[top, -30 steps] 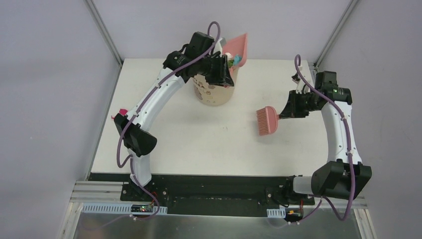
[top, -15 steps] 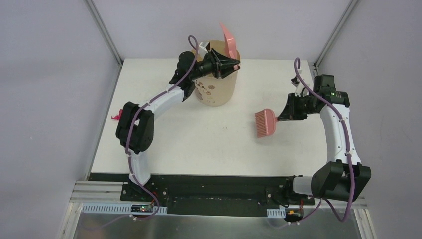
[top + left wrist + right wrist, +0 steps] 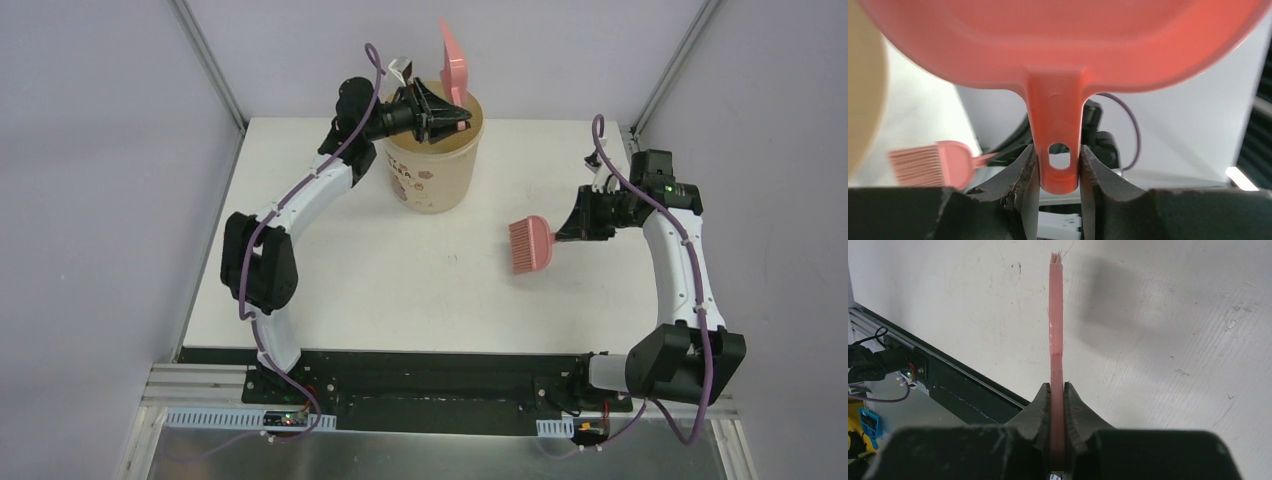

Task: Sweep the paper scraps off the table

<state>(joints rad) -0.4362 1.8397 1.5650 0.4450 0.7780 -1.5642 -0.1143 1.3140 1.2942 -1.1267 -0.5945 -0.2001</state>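
- White rectangular tabletop [image 3: 400,290], walled in grey, carries a beige paper tub [image 3: 432,185] near its far edge.
- My left gripper [image 3: 1059,160] clamps the handle of the pink plastic dustpan [image 3: 1063,45], upended over the tub's mouth.
- My right gripper [image 3: 1057,390] pinches the pink hand brush [image 3: 1056,315] over the table, well right of the tub.
- Whether paper scraps lie inside the tub, I cannot tell.

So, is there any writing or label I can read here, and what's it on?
On the beige tub: brown lettering and small pictures printed on its side, too small and blurred to read.
On the pink dustpan, the pink brush and the table: no writing shows.
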